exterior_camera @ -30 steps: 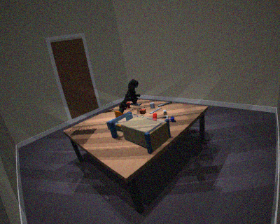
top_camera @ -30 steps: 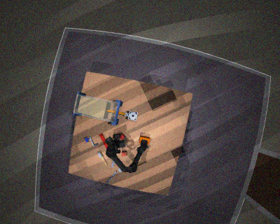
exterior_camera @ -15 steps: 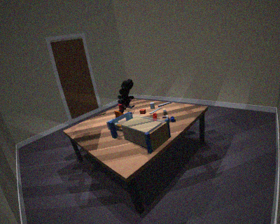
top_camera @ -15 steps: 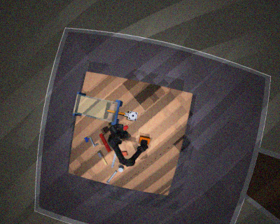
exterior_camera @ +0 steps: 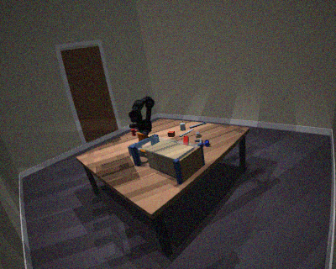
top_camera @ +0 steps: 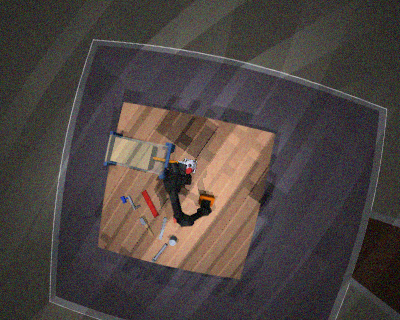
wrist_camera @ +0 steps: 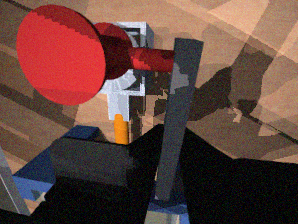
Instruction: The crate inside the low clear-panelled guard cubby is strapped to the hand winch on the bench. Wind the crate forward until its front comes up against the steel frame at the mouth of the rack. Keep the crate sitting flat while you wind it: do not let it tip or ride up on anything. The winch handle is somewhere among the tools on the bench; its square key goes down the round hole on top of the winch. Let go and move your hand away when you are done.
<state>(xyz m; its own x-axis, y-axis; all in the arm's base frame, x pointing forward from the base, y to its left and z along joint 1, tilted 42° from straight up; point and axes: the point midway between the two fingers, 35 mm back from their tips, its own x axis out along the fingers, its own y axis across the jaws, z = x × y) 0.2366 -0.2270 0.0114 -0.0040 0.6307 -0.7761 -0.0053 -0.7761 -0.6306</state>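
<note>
The red handle [wrist_camera: 62, 55] hides part of the winch [wrist_camera: 134, 60] in the wrist view.

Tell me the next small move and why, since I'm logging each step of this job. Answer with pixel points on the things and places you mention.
Probably shift the handle [wrist_camera: 181, 107] slightly until its square key lines up with the winch's top hole, before lowering. The gripper [top_camera: 188, 171] [wrist_camera: 170, 130] is shut on the handle, whose red knob and hub hang over the winch [top_camera: 189, 162] [wrist_camera: 137, 82], but the wrist view doesn't show the key seated.

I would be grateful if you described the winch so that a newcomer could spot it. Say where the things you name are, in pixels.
On the wooden bench [top_camera: 237, 150] [exterior_camera: 128, 185], find the blue-framed rack [top_camera: 166, 149] [exterior_camera: 133, 155]. Just outside its mouth, the winch [top_camera: 190, 163] [wrist_camera: 119, 103] is the pale block joined to an orange strap [top_camera: 158, 159] [wrist_camera: 121, 130], unlike the loose tools.
</note>
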